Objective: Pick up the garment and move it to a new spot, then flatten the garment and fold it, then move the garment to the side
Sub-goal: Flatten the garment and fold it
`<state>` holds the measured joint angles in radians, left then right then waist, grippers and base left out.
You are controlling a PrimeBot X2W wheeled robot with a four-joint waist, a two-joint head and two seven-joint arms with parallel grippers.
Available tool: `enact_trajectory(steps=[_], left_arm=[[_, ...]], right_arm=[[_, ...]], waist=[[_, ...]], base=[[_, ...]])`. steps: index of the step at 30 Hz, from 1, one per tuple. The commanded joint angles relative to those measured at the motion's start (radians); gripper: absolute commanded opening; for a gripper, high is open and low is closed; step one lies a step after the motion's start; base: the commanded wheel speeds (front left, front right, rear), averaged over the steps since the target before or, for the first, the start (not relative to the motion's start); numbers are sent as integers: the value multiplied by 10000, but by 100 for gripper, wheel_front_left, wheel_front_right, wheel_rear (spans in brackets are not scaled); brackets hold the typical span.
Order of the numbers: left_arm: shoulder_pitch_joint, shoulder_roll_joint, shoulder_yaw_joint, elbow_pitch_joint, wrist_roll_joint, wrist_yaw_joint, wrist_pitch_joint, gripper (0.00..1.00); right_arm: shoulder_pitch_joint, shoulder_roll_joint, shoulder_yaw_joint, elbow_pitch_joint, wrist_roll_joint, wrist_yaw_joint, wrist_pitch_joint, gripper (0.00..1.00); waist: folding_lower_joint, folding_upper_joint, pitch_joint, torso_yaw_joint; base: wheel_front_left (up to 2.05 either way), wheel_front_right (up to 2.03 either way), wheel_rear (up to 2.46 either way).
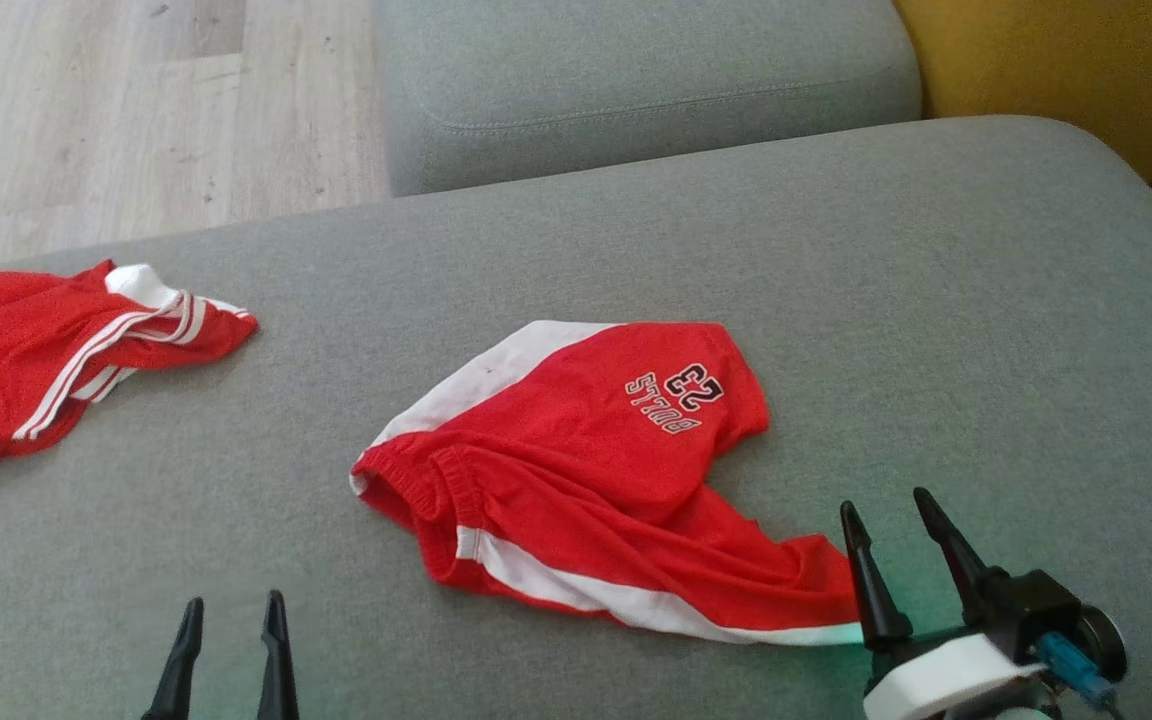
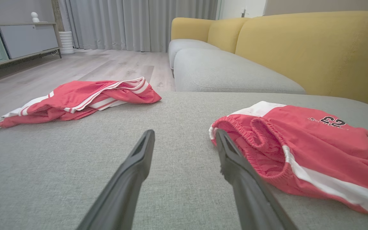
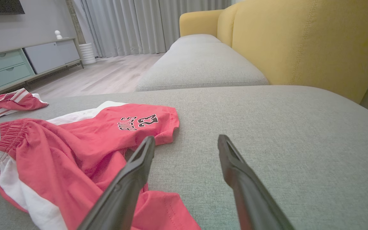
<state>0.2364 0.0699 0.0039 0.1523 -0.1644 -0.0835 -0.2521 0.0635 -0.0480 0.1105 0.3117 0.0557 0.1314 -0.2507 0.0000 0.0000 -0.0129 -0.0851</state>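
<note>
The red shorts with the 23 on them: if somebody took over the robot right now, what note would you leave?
Left gripper: open, empty, low over the grey cushion, to the left of the shorts.
Right gripper: open, empty, by the shorts' near right corner.
Shorts: rumpled in the middle of the cushion, waistband toward the robot's left, not held.
A second red garment with white stripes lies at the far left.
Done: nothing that shows.
Left: pick up, move, flatten, fold, set aside.
</note>
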Motion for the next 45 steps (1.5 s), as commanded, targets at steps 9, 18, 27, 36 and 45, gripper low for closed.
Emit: enact_trajectory(steps=[9,18,27,36,45], left_arm=[[-607,-64,-1319,-141,151,-420,-33,100],[-1337,98,-2452,60,-280,-463,332,100],[-2080,495,-3130,360,-560,-469,747,100],[-2399,834,-3870,592,-1137,-470,1150,100],[-2528,1023,-3669,737,-1223,-90,1205,100]], right_arm=[[-247,-270,434,-62,180,-7,627,100],[321,-404,990,-65,541,-7,2092,100],[4,-413,1013,-211,91,-7,3181,100],[-251,-350,1187,-188,-142,-7,3861,100],[-296,-438,1351,-279,-27,-7,4049,100]], waist=[[0,0,271,-400],[0,0,900,-776],[0,0,1451,-902],[0,0,1592,-811],[0,0,1528,-853]], base=[[0,0,0],[0,0,0],[0,0,0],[0,0,0],[0,0,0]])
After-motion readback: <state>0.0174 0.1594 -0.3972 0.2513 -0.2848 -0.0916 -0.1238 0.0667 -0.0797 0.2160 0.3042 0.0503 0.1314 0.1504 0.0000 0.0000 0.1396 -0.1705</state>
